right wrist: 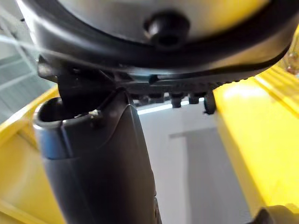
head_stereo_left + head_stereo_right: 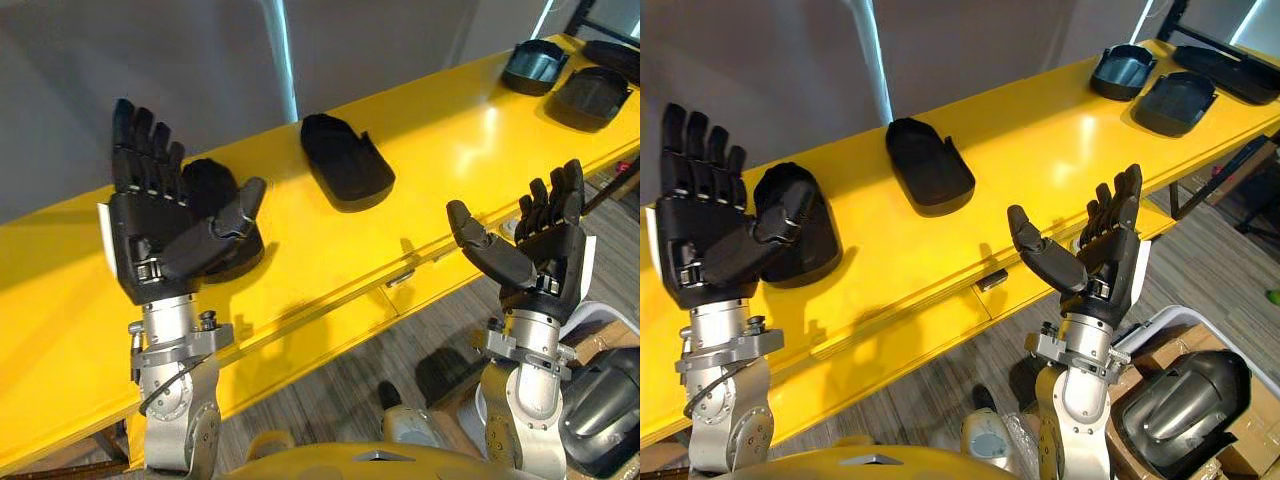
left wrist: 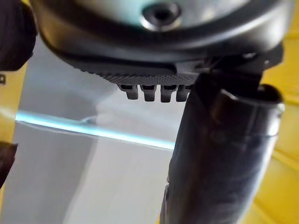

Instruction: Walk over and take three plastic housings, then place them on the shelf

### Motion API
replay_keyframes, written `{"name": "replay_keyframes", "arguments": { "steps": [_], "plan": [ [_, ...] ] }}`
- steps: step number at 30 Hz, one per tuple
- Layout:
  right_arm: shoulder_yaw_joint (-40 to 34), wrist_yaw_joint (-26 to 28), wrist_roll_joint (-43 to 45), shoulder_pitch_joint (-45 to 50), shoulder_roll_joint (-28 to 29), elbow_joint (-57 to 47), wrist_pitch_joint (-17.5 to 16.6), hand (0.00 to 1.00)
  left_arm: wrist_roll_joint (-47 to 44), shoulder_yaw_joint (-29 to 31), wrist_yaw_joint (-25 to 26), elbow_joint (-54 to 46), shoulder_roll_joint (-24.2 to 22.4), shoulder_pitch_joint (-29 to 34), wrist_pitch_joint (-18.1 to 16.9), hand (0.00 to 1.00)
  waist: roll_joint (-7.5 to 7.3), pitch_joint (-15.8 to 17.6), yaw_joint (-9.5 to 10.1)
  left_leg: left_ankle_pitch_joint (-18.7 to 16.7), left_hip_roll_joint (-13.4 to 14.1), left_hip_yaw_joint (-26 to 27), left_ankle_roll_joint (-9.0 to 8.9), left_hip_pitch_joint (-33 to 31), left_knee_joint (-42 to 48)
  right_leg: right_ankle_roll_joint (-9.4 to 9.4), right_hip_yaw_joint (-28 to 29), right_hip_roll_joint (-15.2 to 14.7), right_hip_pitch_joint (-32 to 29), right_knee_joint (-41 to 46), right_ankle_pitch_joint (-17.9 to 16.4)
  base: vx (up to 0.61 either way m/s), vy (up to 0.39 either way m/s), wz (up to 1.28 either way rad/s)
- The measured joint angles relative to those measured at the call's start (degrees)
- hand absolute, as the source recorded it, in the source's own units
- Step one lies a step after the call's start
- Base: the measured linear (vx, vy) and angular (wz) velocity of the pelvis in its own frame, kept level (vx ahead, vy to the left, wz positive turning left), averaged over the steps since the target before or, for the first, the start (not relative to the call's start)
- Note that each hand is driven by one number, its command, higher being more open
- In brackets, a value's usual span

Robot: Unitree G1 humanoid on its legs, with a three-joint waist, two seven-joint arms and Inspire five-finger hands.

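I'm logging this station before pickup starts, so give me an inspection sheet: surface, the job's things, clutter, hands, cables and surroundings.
Surface: long glossy yellow bench, bare between the parts.
Job's things: black plastic shell housings lie on the bench: near housing behind the left hand, middle housing, and three far housings at the right end. None is held.
Clutter: dark grey rounded shell on cardboard boxes in a plastic bin, lower right.
Hands: left hand and right hand are both raised, open and holding nothing.
Cables: black cable looped at the left wrist.
Surroundings: plain grey wall with a pale light strip; grey wood-pattern floor.
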Motion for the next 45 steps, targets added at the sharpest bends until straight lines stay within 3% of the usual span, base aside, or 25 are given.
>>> {"name": "replay_keyframes", "arguments": {
  "steps": [5, 6, 8, 9, 10, 12, 15, 17, 18, 19, 20, 21, 22, 23, 24, 25, 26, 27, 28, 31, 32, 34, 37, 41, 45],
  "plan": [
    [0.6, 0.4, 2.2, 1.1, 1.3, 0.0, -0.7, 1.0, -1.0, -1.1, -0.9, -2.3, -0.1, 2.1, -0.4, 1.0, -0.72, 0.7, -0.07, -1.6, -0.3, 3.6, 0.74, 1.3, 1.9, 0.97, -1.4, -0.3, -0.2, -0.3, 2.6, -0.05, 0.064, -0.45],
    [0.7, 0.7, 3.2, -1.5, 1.2, 0.1, -0.8, 1.0, -0.8, -1.0, -0.8, -2.3, 0.0, 2.0, -0.4, 1.0, -0.83, 1.8, -0.04, -1.5, -0.3, 5.3, 1.37, 1.9, 2.2, 0.33, -4.0, 0.2, -0.9, -0.6, 6.2, -0.19, 0.032, -0.93],
    [1.4, 1.5, 3.1, -7.4, 0.5, 2.4, -1.0, 1.0, 1.2, 2.0, -0.5, -2.2, 0.0, 1.4, -0.3, 1.0, -0.25, 1.6, 0.83, -0.8, 0.2, 6.1, 3.08, 0.0, 2.3, 2.62, -5.2, 1.0, -1.3, -9.0, 17.3, -0.27, 0.002, -1.07],
    [2.1, 1.0, 2.1, -12.3, -0.4, 4.6, -1.7, 1.0, 1.5, 4.7, -0.8, -1.3, -0.1, -0.4, 0.3, 1.0, 0.84, 2.8, 1.63, 0.5, 1.9, 8.3, 2.74, -1.1, 2.2, -1.61, -11.5, 0.2, -3.7, -0.5, 10.9, -0.26, -0.03, -0.82],
    [3.2, 0.5, 1.9, -16.0, -2.0, 8.4, -2.4, 1.0, 1.4, 6.0, -0.7, -0.6, 0.0, -1.5, 0.7, 1.0, 0.68, 2.7, 1.86, 2.0, 2.5, 9.0, 2.75, -1.2, 1.6, -7.32, -17.2, -2.1, -5.9, 14.6, -0.1, -0.21, -0.026, -0.59],
    [5.2, -1.3, 0.3, -19.9, -3.8, 14.8, -2.4, 1.0, 0.3, 7.3, -0.8, -0.6, -1.0, -0.9, 1.0, 1.0, 1.34, 3.0, 3.3, 3.2, 4.4, 10.5, 1.99, -0.5, 1.1, -8.46, -21.4, -7.0, -3.6, 25.3, -5.3, -0.13, -0.08, -0.45],
    [9.0, -2.3, -0.2, -20.8, -2.0, 21.2, -2.3, 1.0, -12.9, 7.7, -1.4, 0.1, -2.1, -0.8, 0.3, 1.0, 1.29, 3.0, 6.57, 5.1, 9.1, 12.4, -1.24, -1.0, 1.2, -8.27, -21.7, -14.4, 1.5, 27.6, -5.4, -0.1, -0.295, -0.58],
    [9.7, -2.2, -0.3, -18.7, 0.4, 21.6, -2.3, 1.0, -19.9, 7.6, -2.0, 1.3, -2.6, 0.3, 0.0, 1.0, 0.39, 2.6, 6.56, 6.9, 12.5, 13.1, -4.44, -1.2, 0.9, -5.68, -20.6, -15.8, 3.3, 24.6, -3.8, -0.06, -0.423, -0.6],
    [9.6, -2.1, -0.3, -16.4, 1.7, 21.5, -2.3, 1.0, -23.1, 6.9, -2.3, 1.9, -2.6, 1.9, -0.1, 1.0, -0.59, 2.2, 5.96, 8.7, 14.0, 14.0, -6.58, -0.9, -0.3, -0.98, -20.4, -15.6, 5.3, 17.9, -1.0, -0.03, -0.597, -0.55],
    [8.9, -1.5, -0.1, -13.8, 1.7, 20.7, -2.3, 1.0, -24.4, 5.9, -2.6, 3.2, -2.3, 2.4, -0.1, 1.0, -2.98, 1.2, 5.33, 10.6, 15.0, 14.4, -8.49, -0.9, -1.6, 4.68, -22.6, -15.4, 8.2, 11.2, -2.7, -0.03, -0.597, -0.48],
    [8.0, -0.6, 0.0, -12.9, 1.2, 20.5, -2.2, 1.0, -24.7, 5.3, -2.6, 4.0, -2.7, 2.4, 0.0, 1.0, -3.85, 0.7, 4.89, 11.6, 15.7, 14.3, -8.51, -1.0, -2.3, 7.0, -23.8, -14.6, 9.5, 9.1, -5.8, -0.02, -0.682, -0.42],
    [6.0, 1.4, 0.5, -12.5, -0.1, 20.4, -1.9, 1.0, -24.8, 4.4, -2.3, 5.6, -4.6, 2.6, 0.4, 1.0, -3.29, 0.8, 3.58, 14.5, 18.0, 13.8, -7.71, -1.5, -3.4, 6.8, -25.7, -12.4, 9.7, 7.4, -10.3, -0.04, -0.529, -0.24],
    [4.0, 2.1, 0.9, -11.9, -1.6, 20.3, -1.8, 1.0, -24.8, 2.7, -2.1, 7.0, -5.8, 2.7, 1.0, 1.0, -1.59, 1.3, 1.81, 17.3, 20.1, 12.6, -5.86, -2.8, -3.2, 6.02, -26.6, -9.9, 10.0, 6.4, -11.4, -0.05, -0.638, -0.05],
    [1.7, 2.5, 1.0, -10.6, -2.5, 20.3, -1.6, 1.0, -24.7, 1.2, -2.1, 7.7, -5.8, 2.9, 2.7, 1.0, -0.5, 1.6, -0.11, 21.1, 21.5, 11.3, -2.41, -4.6, -2.2, 4.53, -27.6, -8.1, 10.3, 5.9, -11.1, -0.09, -0.657, 0.14],
    [-0.4, 2.8, 1.0, -8.1, -3.0, 19.8, -0.9, 1.0, -24.8, -0.1, -2.3, 7.7, -5.7, 3.4, 4.0, 1.0, -1.04, 1.9, -1.54, 25.7, 22.0, 10.6, 3.09, -6.7, 0.2, 2.77, -27.8, -7.3, 11.2, 4.5, -10.6, -0.07, -0.487, -0.11],
    [-1.3, 2.9, 0.9, -6.3, -3.0, 18.6, -0.7, 1.0, -24.8, -0.8, -2.7, 7.6, -5.7, 3.7, 4.0, 1.0, -1.75, 2.2, -1.41, 23.3, 20.3, 9.1, 0.04, -6.6, 0.9, 1.78, -26.5, -7.5, 11.2, 3.5, -10.0, -0.11, -0.455, -0.94],
    [-1.6, 2.9, 0.8, -3.9, -3.2, 14.9, -0.7, 1.0, -24.7, -1.2, -3.3, 6.9, -5.7, 4.3, 3.8, 1.0, -0.79, 1.7, -0.67, 19.1, 14.8, 6.6, -2.41, -5.8, 0.8, 0.11, -23.3, -6.7, 10.1, 0.8, -7.9, -0.07, -0.141, -1.09],
    [-1.5, 2.9, 0.8, -3.4, -3.3, 14.1, -0.7, 1.0, -24.6, -1.3, -3.3, 6.8, -5.7, 4.4, 3.8, 1.0, -0.42, 1.5, -0.59, 18.3, 13.7, 6.2, -2.31, -5.8, 0.7, -0.02, -22.6, -6.5, 9.8, 0.2, -7.4, -0.07, -0.108, -1.24],
    [-1.4, 2.9, 1.1, -2.1, -3.3, 11.4, -0.8, 1.0, -23.2, -1.4, -3.4, 6.1, -5.7, 4.6, 3.6, 1.0, 0.67, 0.8, -0.62, 13.9, 10.4, 5.9, -0.47, -5.6, -0.6, -0.51, -20.8, -5.3, 9.1, -1.9, -5.9, -0.01, -0.061, -0.82],
    [0.0, 2.3, 2.5, -2.0, -3.4, 9.1, -1.1, 1.0, -22.2, -1.0, -3.4, 4.9, -5.7, 4.5, 2.0, 1.0, 1.14, 0.5, 0.1, 6.4, 5.2, 1.0, 0.04, -2.7, -5.4, -0.79, -15.4, -2.5, 6.4, -4.3, -3.0, -0.03, -0.036, -0.96],
    [0.8, 1.2, 2.4, -2.6, -3.4, 9.2, -1.0, 1.0, -22.2, -0.4, -3.3, 5.0, -5.7, 4.4, 1.8, 1.0, 1.18, 0.4, 0.24, 5.7, 4.3, 0.2, -0.59, -2.3, -6.5, -0.44, -13.6, -2.4, 5.1, -4.5, -2.2, -0.05, 0.025, -1.02],
    [2.2, -0.7, 2.4, -2.5, -2.9, 9.3, -0.5, 1.0, -21.4, 0.6, -2.4, 5.6, -5.7, 4.5, 1.8, 1.0, -0.38, 0.9, 1.11, 5.6, 2.9, 2.2, -0.6, -2.1, -6.9, 0.09, -10.4, -2.7, 2.9, -5.1, -0.3, -0.08, 0.069, -0.92],
    [1.3, -1.0, 2.4, -2.4, -2.9, 11.9, 2.3, 1.0, -21.3, 1.0, -2.3, 8.0, -5.4, 4.2, 1.7, 1.0, -1.71, 0.6, 1.33, 5.2, 1.7, 5.0, -0.92, -2.9, -6.1, 0.42, -10.4, -3.9, 1.8, -8.5, 3.2, -0.08, 0.096, -0.64],
    [-2.2, 0.2, 2.5, -2.4, -2.9, 19.3, 4.6, 1.0, -21.0, -0.2, -2.3, 10.0, -3.8, 3.1, 1.7, 1.0, -1.87, 1.2, 1.13, 4.2, 1.1, 5.2, -0.99, -6.2, -2.6, 0.41, -11.0, -4.5, 0.8, -10.9, 5.8, -0.04, 0.073, -0.18],
    [-5.4, -2.9, 2.2, -9.5, -4.4, 30.0, 5.8, 1.0, -20.0, -1.8, -2.1, 10.4, -3.4, -1.0, 0.9, 1.0, -1.98, 5.5, 1.51, 3.2, 1.0, 1.4, -1.14, -11.2, 1.8, 0.11, -12.4, -4.3, -1.0, -11.3, 7.1, -0.08, 0.011, 0.15]
  ]
}}
